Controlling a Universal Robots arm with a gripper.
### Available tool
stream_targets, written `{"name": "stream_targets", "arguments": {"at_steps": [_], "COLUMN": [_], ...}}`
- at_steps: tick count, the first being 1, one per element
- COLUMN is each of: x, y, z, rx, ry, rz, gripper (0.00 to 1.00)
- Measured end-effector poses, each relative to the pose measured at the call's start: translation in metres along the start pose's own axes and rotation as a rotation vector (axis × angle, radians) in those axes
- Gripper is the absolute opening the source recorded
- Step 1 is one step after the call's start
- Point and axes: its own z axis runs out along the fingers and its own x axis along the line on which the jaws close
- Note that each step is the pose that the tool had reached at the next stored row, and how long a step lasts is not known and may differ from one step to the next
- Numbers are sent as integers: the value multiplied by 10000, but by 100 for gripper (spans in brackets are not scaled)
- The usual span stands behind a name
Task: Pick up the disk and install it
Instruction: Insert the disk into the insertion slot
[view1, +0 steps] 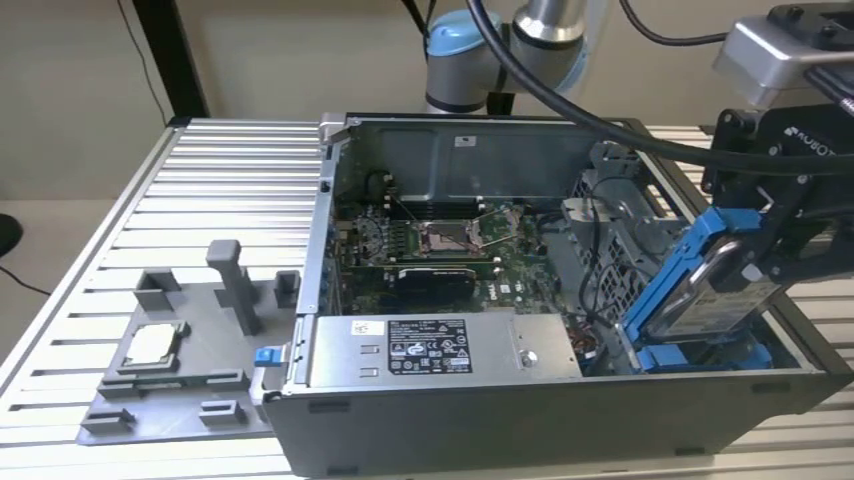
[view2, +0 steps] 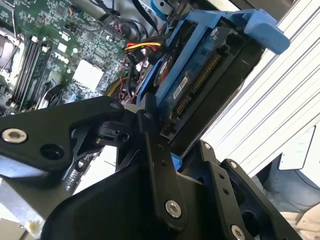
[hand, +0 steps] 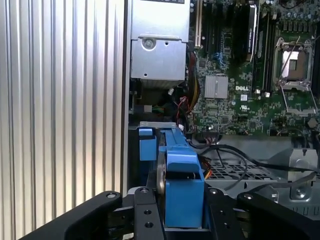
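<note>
Currently the gripper (view1: 751, 250) is clamping the disk (view1: 707, 295) by its blue frame, its fingers (hand: 145, 215) pressing on both sides. The disk is hanging tilted inside the open computer case (view1: 561, 410), at the exterior view's right end. It is sitting right of the circuit board (view1: 441, 240) and the grey box (view1: 427, 345). Its lower end is sitting near a blue holder (view1: 694, 357); contact is unclear.

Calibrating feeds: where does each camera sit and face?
Exterior view: off the arm, looking down into the case; arm and pincer gripping the disk show.
Second wrist view: wrist-mounted, facing along the disk toward the motherboard; pincer links show.
First wrist view: wrist-mounted, facing the disk edge-on; pincer links show.
Both wrist views share disk, motherboard.
</note>
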Motion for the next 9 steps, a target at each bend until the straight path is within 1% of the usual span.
{"name": "stream_targets", "arguments": {"at_steps": [6,8,9], "x": [1,-1,-2], "y": [0,0,1], "z": [0,-29,-59], "rx": [0,-4,-8], "ry": [-7,-37,-41], "rz": [0,0,0], "gripper": [0,0,0]}}
